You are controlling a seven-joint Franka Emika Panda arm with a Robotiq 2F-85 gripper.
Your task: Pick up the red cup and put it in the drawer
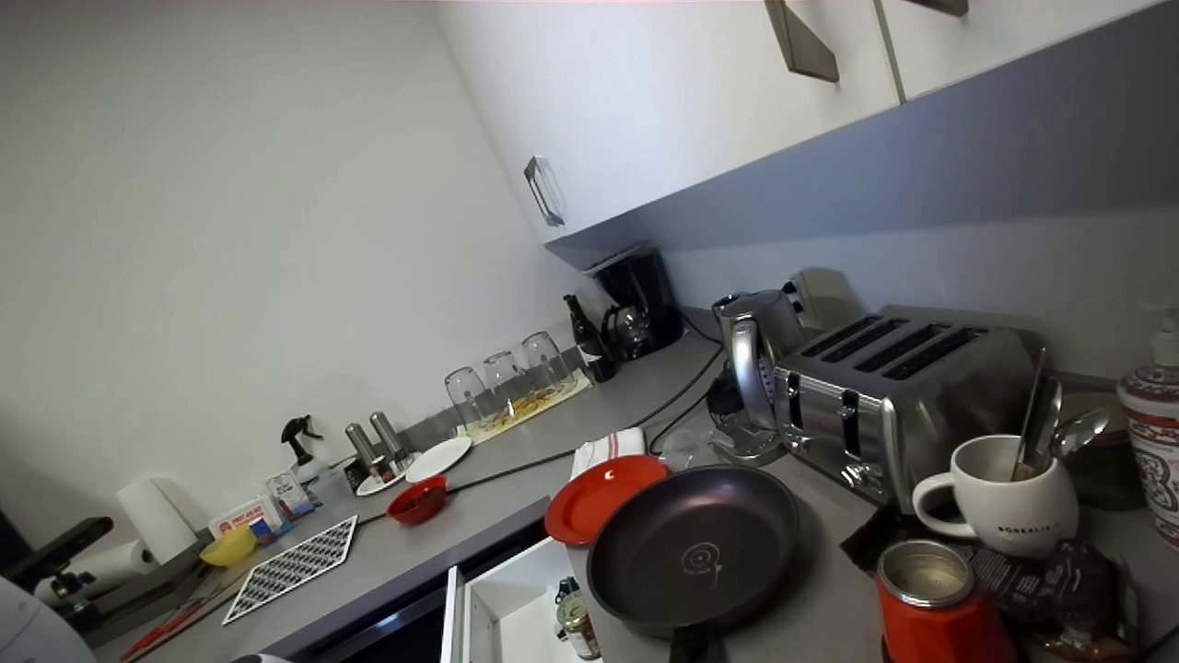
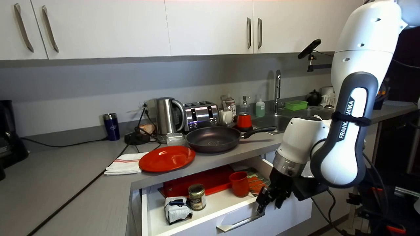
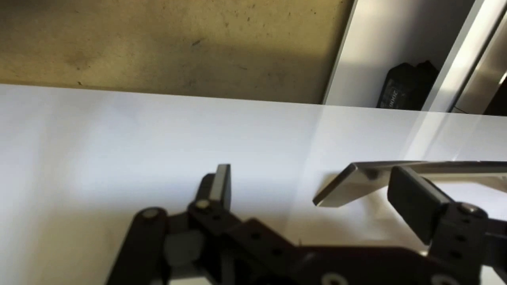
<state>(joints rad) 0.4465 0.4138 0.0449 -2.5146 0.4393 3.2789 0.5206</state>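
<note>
The red cup [image 2: 239,185] stands upright inside the drawer. The drawer [image 2: 226,209] is pulled open, with white inner walls; part of it also shows in an exterior view [image 1: 502,589]. My gripper [image 2: 269,206] is at the drawer's outer front, by one end of the metal handle [image 2: 241,223]. In the wrist view my gripper [image 3: 313,190] is open, its fingers wide apart. The end of the handle [image 3: 352,188] shows in the space between them, and the right finger overlaps the handle's bar. I cannot tell whether the finger touches it. Nothing is held.
The drawer also holds a jar [image 2: 197,197], a black-and-white packet [image 2: 177,209] and a red tray [image 2: 210,180]. On the counter above stand a red plate [image 2: 167,159], a frying pan [image 2: 213,139], a kettle [image 2: 165,114] and a toaster [image 2: 201,114]. A counter edge overhangs the drawer.
</note>
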